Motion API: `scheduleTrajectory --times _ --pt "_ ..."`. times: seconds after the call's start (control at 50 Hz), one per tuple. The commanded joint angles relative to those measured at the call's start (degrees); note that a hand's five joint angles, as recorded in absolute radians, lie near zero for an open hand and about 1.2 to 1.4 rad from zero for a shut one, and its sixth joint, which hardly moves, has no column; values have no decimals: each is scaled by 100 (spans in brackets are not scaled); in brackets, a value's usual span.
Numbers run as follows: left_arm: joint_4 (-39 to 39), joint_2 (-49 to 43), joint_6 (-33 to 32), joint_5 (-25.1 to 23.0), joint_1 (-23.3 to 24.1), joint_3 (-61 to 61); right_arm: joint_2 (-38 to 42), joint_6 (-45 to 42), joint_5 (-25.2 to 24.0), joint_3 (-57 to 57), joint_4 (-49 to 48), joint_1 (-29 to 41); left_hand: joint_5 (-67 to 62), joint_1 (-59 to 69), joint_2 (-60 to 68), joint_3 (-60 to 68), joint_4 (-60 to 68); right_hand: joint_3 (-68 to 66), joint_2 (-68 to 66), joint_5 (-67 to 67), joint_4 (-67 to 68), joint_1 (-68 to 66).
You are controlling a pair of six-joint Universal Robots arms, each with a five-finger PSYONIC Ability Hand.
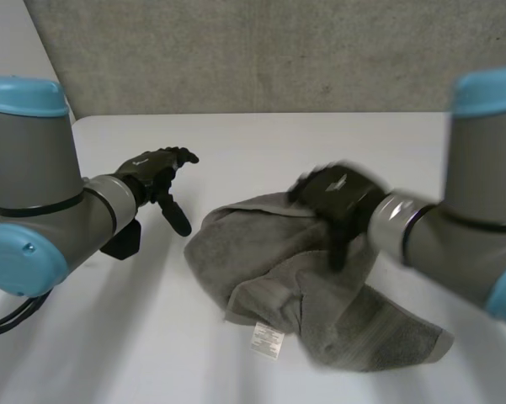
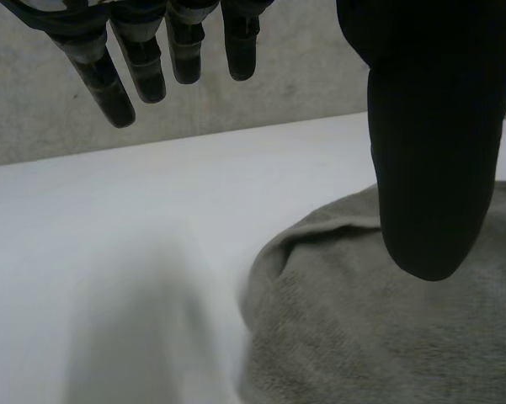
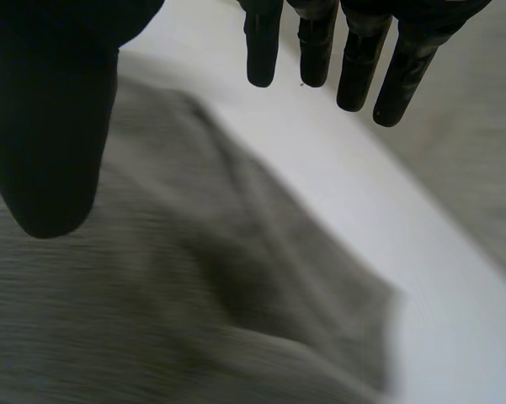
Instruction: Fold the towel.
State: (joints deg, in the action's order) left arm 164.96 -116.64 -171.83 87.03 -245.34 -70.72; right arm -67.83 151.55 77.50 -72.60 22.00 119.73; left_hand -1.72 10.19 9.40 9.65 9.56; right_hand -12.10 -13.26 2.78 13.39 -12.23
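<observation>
- The grey towel (image 1: 278,269) lies crumpled in a loose heap on the white table (image 1: 261,143), around the middle and toward the near right.
- A white label (image 1: 267,339) shows at the towel's near edge; its print is too small to read.
- The left hand (image 1: 156,172) hangs just left of the towel, apart from it, fingers straight and thumb pointing down, grasping nothing.
- In the left wrist view the fingers (image 2: 118,80) are spread and released, with a rounded towel fold (image 2: 379,328) beyond the thumb.
- The right hand (image 1: 337,198) is over the towel's far right part and hides the cloth beneath it.
- It is blurred, so whether it touches the cloth cannot be told.
- In the right wrist view its fingers (image 3: 316,50) are straight and released.
</observation>
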Motion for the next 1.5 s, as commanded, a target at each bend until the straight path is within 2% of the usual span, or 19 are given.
scheduleTrajectory --times 0.02,0.08,0.12,0.14,0.16,0.18,0.2,0.22,0.34,0.44,0.6,0.78,0.98,1.04,1.06,1.08,1.12,1.32,1.5 --pt "247 -201 -8 15 -172 32 1288 173 -930 -88 -256 612 117 36 115 90 99 -552 -436 484 423 -539" --pt "291 -245 -8 15 -190 32 1501 173 -815 -70 -478 693 100 52 132 106 116 -1161 -1045 1093 1031 -1148" --pt "299 -245 -8 15 -190 23 1746 130 -308 -61 -906 719 134 19 98 73 83 -2517 -2401 2449 2387 -2504" --pt "299 -245 -8 15 -190 23 1747 129 -305 -61 -908 719 134 19 98 73 82 -2523 -2407 2455 2394 -2510" --pt "317 -245 -8 15 -181 -3 1782 51 34 -35 -1074 719 134 19 98 73 82 -3656 -3540 3588 3526 -3643" --pt "317 -245 -8 15 -181 -4 1730 15 342 0 -1249 719 134 19 98 73 82 -5749 -5633 5681 5619 -5736" --pt "326 -245 -8 15 -173 -21 1730 15 345 0 -1251 719 117 35 115 89 99 -5770 -5653 5702 5640 -5756" --pt "326 -254 0 15 -146 -30 1590 59 554 18 -1477 719 117 36 115 90 99 -6780 -6664 6712 6650 -6767" --pt "326 -271 0 -20 -58 -74 230 479 504 -298 -2366 701 117 36 115 90 99 -6790 -6674 6722 6661 -6777" --pt "352 -490 -35 -98 231 -74 -352 1243 240 -342 -2394 588 167 -14 65 40 49 -6790 -6674 6722 6661 -6777" --pt "1062 -798 -52 -371 302 -214 -617 1553 -506 -378 -1666 306 172 -19 60 35 44 -6790 -6674 6722 6661 -6777" --pt "1723 -860 -123 -740 390 -566 -906 1500 -578 -413 -1374 192 100 52 132 106 116 -6790 -6674 6722 6661 -6777" --pt "1785 -966 -1415 -732 460 -786 -1259 1500 -595 -430 -1365 -292 -236 389 468 443 452 -6790 -6674 6722 6661 -6777" --pt "1811 -1168 -1757 -600 452 -654 -1276 1492 -569 -457 -1339 -292 -1498 1650 1730 1704 1714 -6790 -6674 6722 6661 -6777" --pt "1863 -1237 -1853 -495 460 -602 -1276 1492 -569 -457 -1339 -292 -2863 3016 3095 3070 3080 -6790 -6674 6722 6661 -6777" --pt "1864 -1238 -1854 -494 460 -601 -1276 1474 -569 -474 -1322 -301 -2877 3030 3109 3084 3093 -6790 -6674 6722 6661 -6777" --pt "1969 -1273 -1898 -241 460 -540 -1276 1430 -569 -474 -1295 -309 -6427 6580 6659 6634 6644 -6790 -6674 6722 6661 -6777" --pt "2619 -660 -1881 560 408 -251 -601 104 -534 112 -960 -574 -6828 6981 7060 7035 7044 -6790 -6674 6722 6661 -6777" --pt "2550 860 -1836 587 381 -266 -635 1052 -86 747 -2209 -916 -6828 6981 7060 7035 7044 -6790 -6674 6722 6661 -6777"
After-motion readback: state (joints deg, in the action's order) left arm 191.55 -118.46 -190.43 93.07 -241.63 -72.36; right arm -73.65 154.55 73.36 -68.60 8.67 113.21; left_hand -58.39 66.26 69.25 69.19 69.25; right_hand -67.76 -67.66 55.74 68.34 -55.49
